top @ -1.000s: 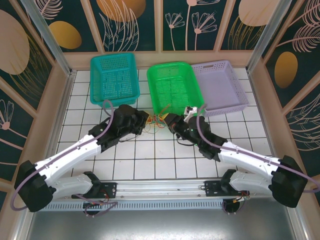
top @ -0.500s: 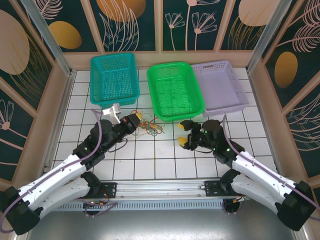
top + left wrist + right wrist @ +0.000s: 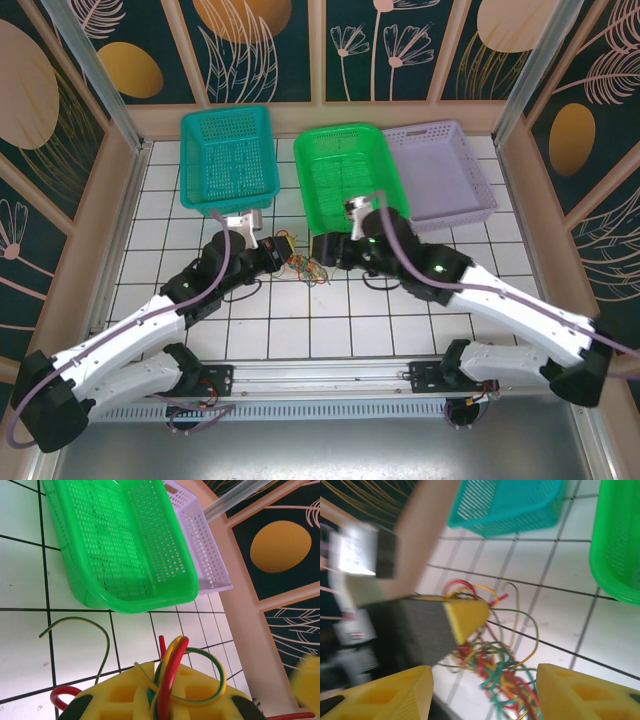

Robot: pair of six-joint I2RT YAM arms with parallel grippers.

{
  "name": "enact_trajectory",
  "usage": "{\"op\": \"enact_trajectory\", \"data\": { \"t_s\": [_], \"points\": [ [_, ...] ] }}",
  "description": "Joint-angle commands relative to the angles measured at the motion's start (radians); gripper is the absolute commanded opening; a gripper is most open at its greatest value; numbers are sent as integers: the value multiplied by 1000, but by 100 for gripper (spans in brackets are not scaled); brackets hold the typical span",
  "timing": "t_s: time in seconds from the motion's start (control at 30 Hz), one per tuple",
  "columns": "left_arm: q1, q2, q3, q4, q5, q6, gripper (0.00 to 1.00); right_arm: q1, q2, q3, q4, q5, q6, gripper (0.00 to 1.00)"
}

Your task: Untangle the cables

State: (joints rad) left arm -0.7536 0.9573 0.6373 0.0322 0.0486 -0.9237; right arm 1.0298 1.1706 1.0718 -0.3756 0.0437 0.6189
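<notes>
Two wrist views settle it: left jaws clamp the cables (image 3: pixel 171 672), right jaws spread wide.

left arm (image 3: pixel 120 335) and right arm (image 3: pixel 520 312): white link shells, black joint housings, black bases. thin purple-grey cord (image 3: pixel 229 238) routed along each, looping free at the wrist. fingers (image 3: pixel 570 692) yellow, moulded with recessed pockets.

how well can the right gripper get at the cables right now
Probably yes: the right gripper is open, the cables lying just ahead between its fingers, though the left gripper, shut on them, crowds it.
</notes>
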Motion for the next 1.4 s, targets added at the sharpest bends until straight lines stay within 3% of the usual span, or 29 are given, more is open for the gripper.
{"op": "enact_trajectory", "data": {
  "t_s": [0.0,0.23,0.37,0.43,0.53,0.63,0.83,1.03,1.2,1.37],
  "points": [
    [-3,12,57,-14,23,23,0,31,71,42,-57,80,-119,58],
    [-3,33,78,-24,25,20,0,33,164,42,-31,36,2,58],
    [-2,41,78,-9,30,6,0,28,193,17,15,-13,78,50],
    [-3,37,81,-5,26,3,0,13,196,-9,45,-45,106,43],
    [-2,23,89,-28,5,9,0,-28,169,-46,69,-75,157,18],
    [-1,-10,90,-79,-28,30,0,-104,106,-96,50,-79,222,0],
    [-2,-87,71,-227,-144,69,0,-305,-85,-272,115,-230,357,0],
    [-3,-111,34,-221,-161,47,0,-369,-146,-314,136,-288,473,0],
    [-3,-108,33,-273,-238,47,0,-381,-176,-284,-1,-195,540,0],
    [-3,-98,45,-457,-414,-8,0,-428,-272,-271,-209,-44,544,0]
  ]
}}
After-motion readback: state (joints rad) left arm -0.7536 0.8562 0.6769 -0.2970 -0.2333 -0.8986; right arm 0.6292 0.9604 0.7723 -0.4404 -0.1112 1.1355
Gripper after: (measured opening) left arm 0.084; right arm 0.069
